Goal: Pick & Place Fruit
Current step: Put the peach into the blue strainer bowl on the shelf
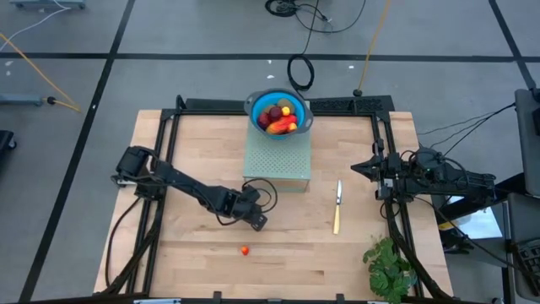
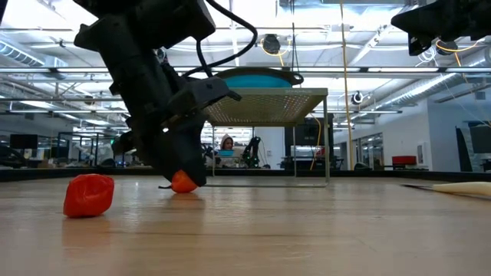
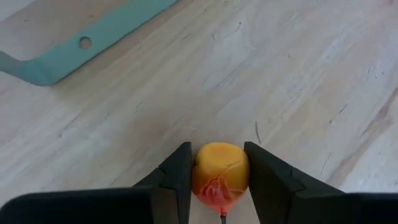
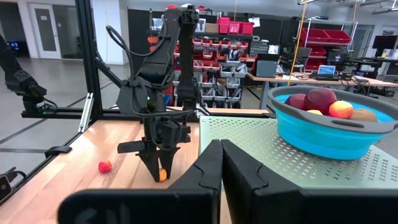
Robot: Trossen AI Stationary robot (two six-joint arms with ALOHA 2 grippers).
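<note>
The left gripper is down on the bench, a little in from the middle toward the front edge, with its jaws drawn in on either side of a small orange-yellow fruit. In the left wrist view both dark fingers touch the fruit's flanks, so the jaws are pinching it, though it sits on the wood and is not yet lifted. The low view shows the same fruit peeping out under the gripper tips, resting on the bench.

This piece looks light and roundish, with a smooth, slightly glossy skin that may slip if squeezed off-centre. A crease across its face hints at a soft or hollow shell, so I judge that a gentle pinch across its widest part, as here, suits it best; a harder squeeze could dent it or pop it out forward. Its small size leaves little margin, and the fingertips need to stay low beside it.

A second small red fruit lies loose near the front edge, apart from the gripper. The remaining fruit is heaped in the blue bowl, which stands on a pale green perforated stand toward the back edge.

The right gripper waits raised at the bench's right edge, jaws pressed together and holding nothing. The knife and the leafy bunch lie untouched toward the right front corner.
</note>
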